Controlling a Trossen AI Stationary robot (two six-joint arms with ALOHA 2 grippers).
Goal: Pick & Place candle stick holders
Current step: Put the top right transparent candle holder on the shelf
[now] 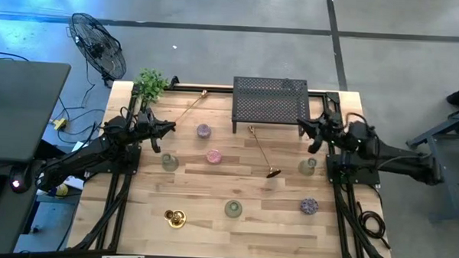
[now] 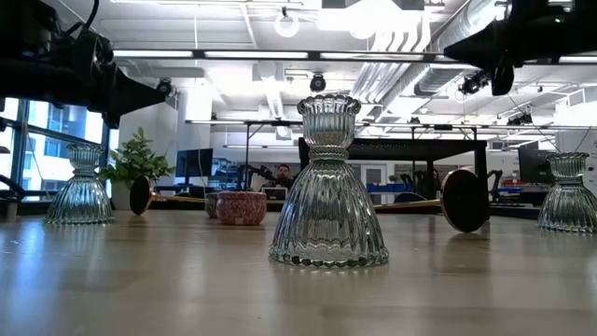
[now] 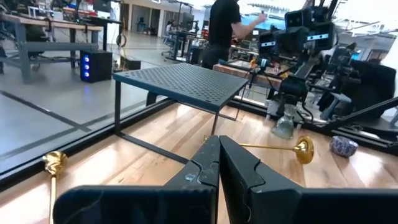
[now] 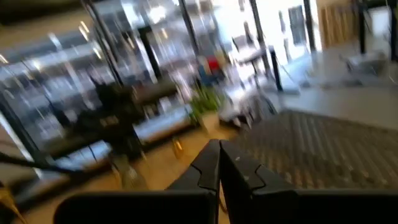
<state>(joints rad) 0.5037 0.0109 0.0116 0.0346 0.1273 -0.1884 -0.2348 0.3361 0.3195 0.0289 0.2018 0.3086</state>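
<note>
Several candle stick holders are spread over the wooden table. Clear glass ones stand upright on their wide bases at the left (image 1: 170, 162), near the middle (image 1: 233, 209) and at the right (image 1: 308, 167). Pink and purple cups (image 1: 203, 131) (image 1: 214, 156) (image 1: 309, 206) and a short gold one (image 1: 174, 217) also stand there. Two tall brass sticks (image 1: 188, 106) (image 1: 262, 153) lie on their sides. My left gripper (image 1: 172, 128) is shut and level at the table's left. At the right, my right gripper (image 1: 301, 123) is also shut and level, above the table. Both are empty (image 3: 219, 155) (image 4: 219, 158).
A black mesh rack (image 1: 270, 100) stands at the far middle, between the two grippers. A small potted plant (image 1: 150, 84) sits at the far left corner. Open tabletop lies along the near edge (image 1: 233, 248). A person (image 3: 224, 25) stands beyond the table.
</note>
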